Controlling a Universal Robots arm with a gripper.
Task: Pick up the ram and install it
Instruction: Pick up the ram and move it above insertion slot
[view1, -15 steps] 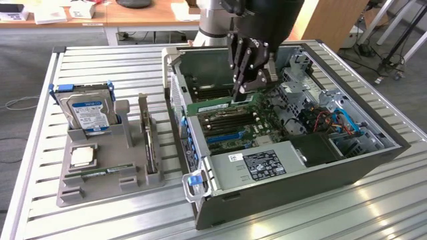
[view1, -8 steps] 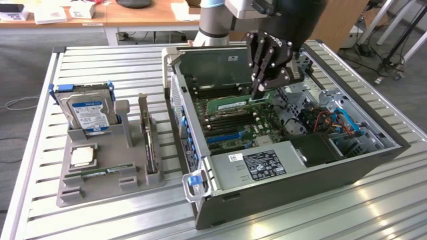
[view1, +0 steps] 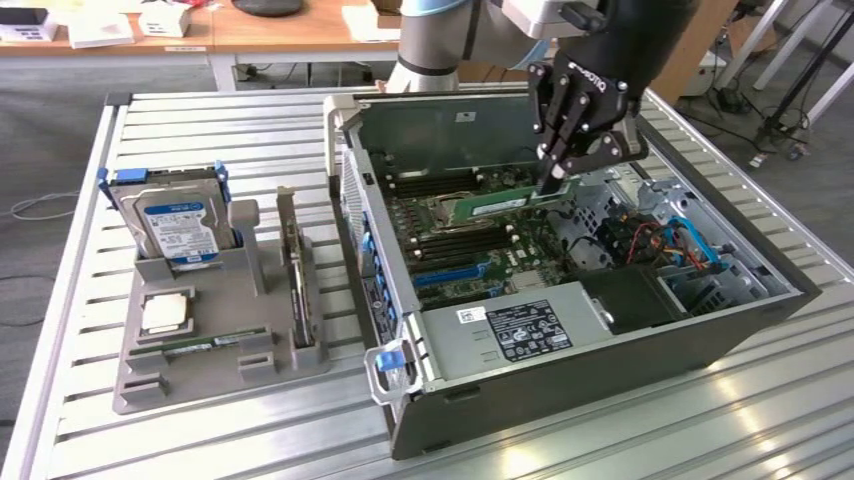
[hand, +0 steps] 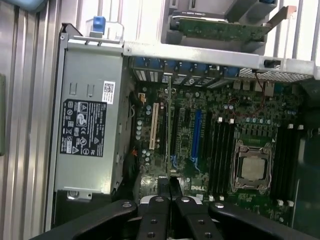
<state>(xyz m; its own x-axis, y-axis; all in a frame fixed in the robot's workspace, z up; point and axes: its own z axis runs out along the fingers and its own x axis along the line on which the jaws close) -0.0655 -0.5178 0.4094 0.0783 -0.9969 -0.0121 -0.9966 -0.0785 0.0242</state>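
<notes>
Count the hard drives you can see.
1: the hard drive stands upright in a holder on the grey tray, at the exterior view's left. Others may be hidden in the drive bays of the computer case.

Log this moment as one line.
hand: shut on ram | ram: held above motherboard | place: inside open case

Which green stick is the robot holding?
The ram inside the computer, pinched by the gripper; the other green stick lies flat in the grey tray.
</notes>
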